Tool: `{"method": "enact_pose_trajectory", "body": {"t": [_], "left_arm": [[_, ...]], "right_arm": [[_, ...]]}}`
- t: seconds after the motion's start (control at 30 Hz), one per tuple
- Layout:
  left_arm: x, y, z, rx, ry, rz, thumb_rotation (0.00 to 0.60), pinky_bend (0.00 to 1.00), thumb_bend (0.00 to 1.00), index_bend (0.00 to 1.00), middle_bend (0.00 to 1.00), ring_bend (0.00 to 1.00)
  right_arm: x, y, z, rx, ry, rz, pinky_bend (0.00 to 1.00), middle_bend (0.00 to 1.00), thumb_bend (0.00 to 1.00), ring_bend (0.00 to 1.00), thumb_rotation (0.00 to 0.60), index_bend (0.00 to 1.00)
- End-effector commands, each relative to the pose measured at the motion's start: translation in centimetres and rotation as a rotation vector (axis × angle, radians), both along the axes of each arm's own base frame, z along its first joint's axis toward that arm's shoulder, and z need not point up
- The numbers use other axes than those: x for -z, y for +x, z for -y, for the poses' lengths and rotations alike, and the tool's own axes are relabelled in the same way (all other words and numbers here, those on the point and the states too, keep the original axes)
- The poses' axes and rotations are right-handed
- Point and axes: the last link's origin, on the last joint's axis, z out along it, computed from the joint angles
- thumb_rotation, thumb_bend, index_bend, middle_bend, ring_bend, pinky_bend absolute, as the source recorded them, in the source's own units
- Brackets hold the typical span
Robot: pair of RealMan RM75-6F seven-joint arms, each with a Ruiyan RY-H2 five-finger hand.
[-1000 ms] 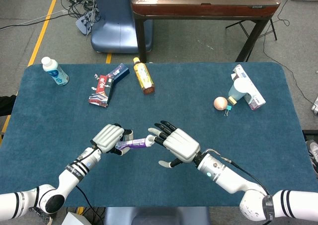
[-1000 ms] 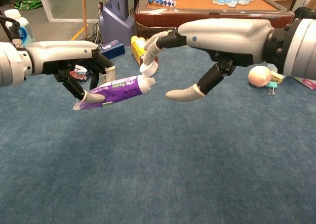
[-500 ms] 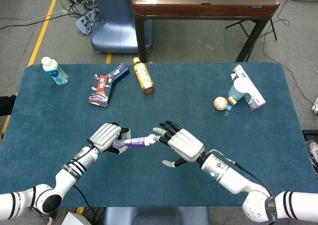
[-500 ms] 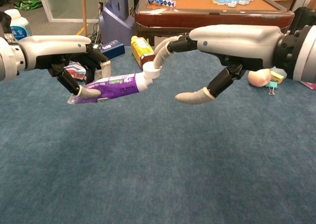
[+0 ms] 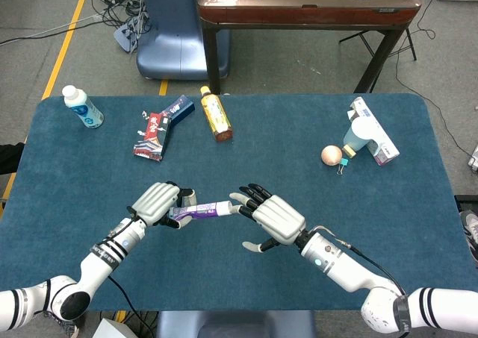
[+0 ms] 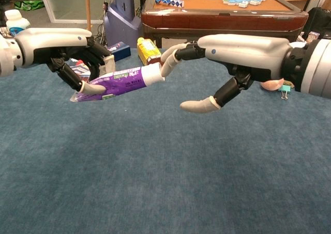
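Holding a purple tube (image 5: 196,211) above the blue worktop (image 5: 314,196), the left hand (image 5: 155,202) has its fingers wrapped round the tube's crimped end, cap end pointing toward the right hand (image 5: 278,218). Tube lies roughly level, tilted slightly up at the white cap (image 6: 153,74) in the chest view. Right hand: fingers spread, holding nothing; its fingertips (image 6: 166,66) meet the cap, thumb hanging apart below. Contents of the tube not visible; cap is on. Far left of worktop: white bottle (image 5: 82,107) with blue label, standing, cap on, contents cannot be told. Rear centre: yellow bottle (image 5: 215,114) lying on its side. Just left of it, a red-and-white packet (image 5: 150,136) touching a dark blue box (image 5: 178,110). Right rear: a white box (image 5: 373,130) lying flat with a pale cylindrical container (image 5: 356,138) against it; whether that is open I cannot tell. Near these, a peach-coloured ball (image 5: 331,155) with a small binder clip (image 5: 344,163) just beside it. Beyond the worktop, a wooden table (image 5: 306,10) carrying small pieces.
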Motion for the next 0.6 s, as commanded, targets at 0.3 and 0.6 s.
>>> {"method": "enact_pose_trajectory", "body": {"t": [0.3, 0.6], "left_arm": [[0.0, -0.7, 0.5, -0.04, -0.003, 0.127, 0.6, 0.28, 0.45, 0.59, 0.73, 0.51], [0.1, -0.5, 1.0, -0.046, -0.01, 0.221, 0.6, 0.28, 0.45, 0.59, 0.73, 0.51]], "right_arm": [[-3.1, 1.0, 0.0, 0.008, -0.035, 0.15, 0.0, 0.06, 0.26, 0.0, 0.347, 0.1], [-3.2, 3.2, 0.9, 0.04, 0.024, 0.299, 0.0, 0.0, 0.16, 0.0, 0.343, 0.0]]}}
